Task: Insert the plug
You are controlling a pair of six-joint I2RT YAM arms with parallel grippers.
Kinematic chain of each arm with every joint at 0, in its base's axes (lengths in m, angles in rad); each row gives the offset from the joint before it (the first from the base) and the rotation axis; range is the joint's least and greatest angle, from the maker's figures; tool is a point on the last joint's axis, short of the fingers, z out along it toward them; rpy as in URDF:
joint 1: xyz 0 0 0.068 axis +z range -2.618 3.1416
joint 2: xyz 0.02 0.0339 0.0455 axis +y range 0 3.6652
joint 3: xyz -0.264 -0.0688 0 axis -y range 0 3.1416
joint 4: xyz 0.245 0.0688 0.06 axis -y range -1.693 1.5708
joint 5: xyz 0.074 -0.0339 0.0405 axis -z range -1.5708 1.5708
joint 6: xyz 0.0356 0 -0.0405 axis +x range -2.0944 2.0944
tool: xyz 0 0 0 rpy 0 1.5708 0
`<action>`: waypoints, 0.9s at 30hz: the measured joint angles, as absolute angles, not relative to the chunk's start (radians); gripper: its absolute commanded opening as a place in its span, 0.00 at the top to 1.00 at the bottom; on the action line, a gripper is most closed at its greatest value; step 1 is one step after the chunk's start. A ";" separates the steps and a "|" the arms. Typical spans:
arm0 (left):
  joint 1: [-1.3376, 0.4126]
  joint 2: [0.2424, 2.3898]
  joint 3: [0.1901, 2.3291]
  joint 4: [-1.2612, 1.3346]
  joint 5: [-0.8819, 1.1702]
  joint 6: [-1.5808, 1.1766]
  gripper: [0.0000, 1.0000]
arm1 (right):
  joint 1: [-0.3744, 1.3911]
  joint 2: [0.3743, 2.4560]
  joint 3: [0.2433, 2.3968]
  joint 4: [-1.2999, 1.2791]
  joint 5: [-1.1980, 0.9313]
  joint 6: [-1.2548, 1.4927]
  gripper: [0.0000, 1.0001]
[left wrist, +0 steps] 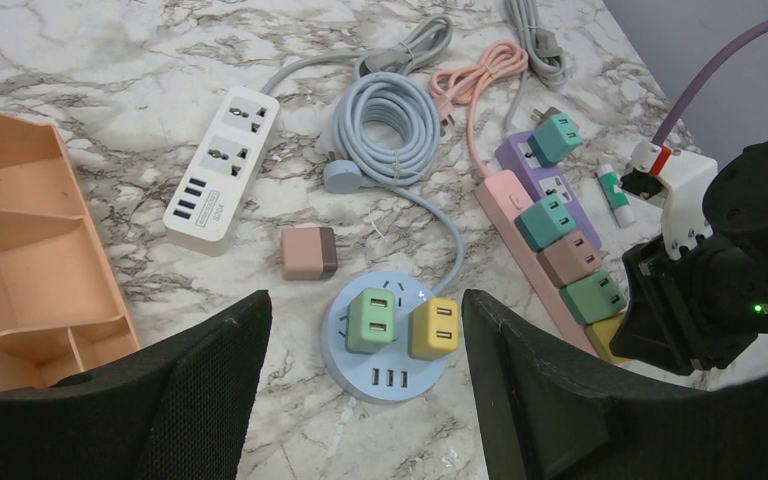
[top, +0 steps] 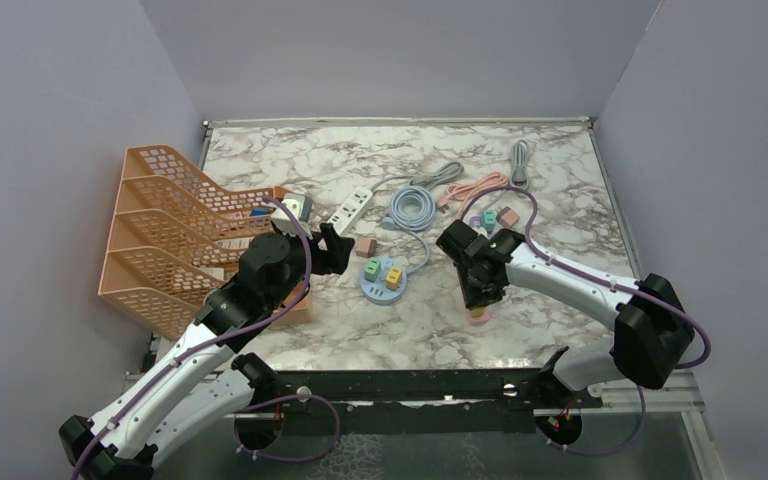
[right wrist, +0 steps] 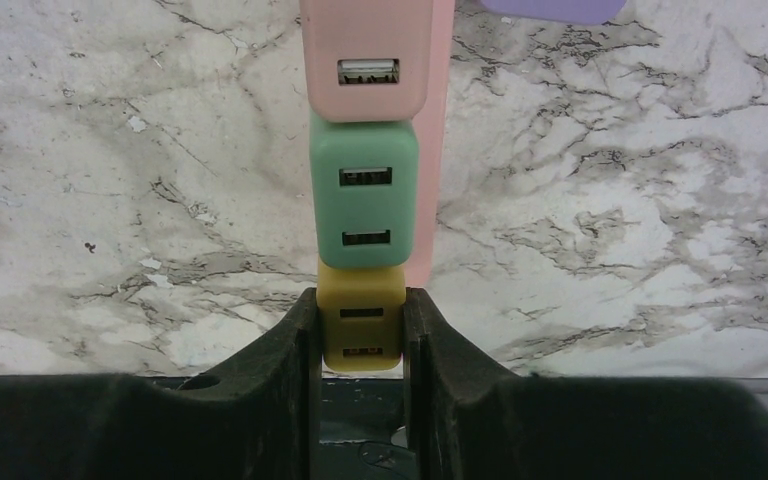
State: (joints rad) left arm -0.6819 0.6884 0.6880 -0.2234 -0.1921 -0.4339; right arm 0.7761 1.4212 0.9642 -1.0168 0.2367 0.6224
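Right arm reaches in from its side with the wrist bent over, so the right gripper points straight down at the near end of the pink power strip, with its fingers clamped on both sides of the yellow plug. The plug sits last in the row, right after the green charger, USB face up. The whole line runs along the strip's long axis, away from the robot. Can't tell if the prongs are fully seated, since they're under the body. From above the gripper covers most of the plug. Left arm stretches forward past the orange rack, and the left gripper hangs with its jaws apart, holding nothing, pointing across toward the round blue hub.
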 measured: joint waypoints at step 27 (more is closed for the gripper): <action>-0.682 0.700 0.677 -0.217 -0.197 -0.427 0.28 | 0.725 1.388 0.918 -0.938 0.137 0.634 0.99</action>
State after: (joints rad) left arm -0.6819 0.6998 0.6769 -0.2169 -0.1974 -0.4267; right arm 0.7246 1.3880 0.9180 -0.9382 0.1368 0.6342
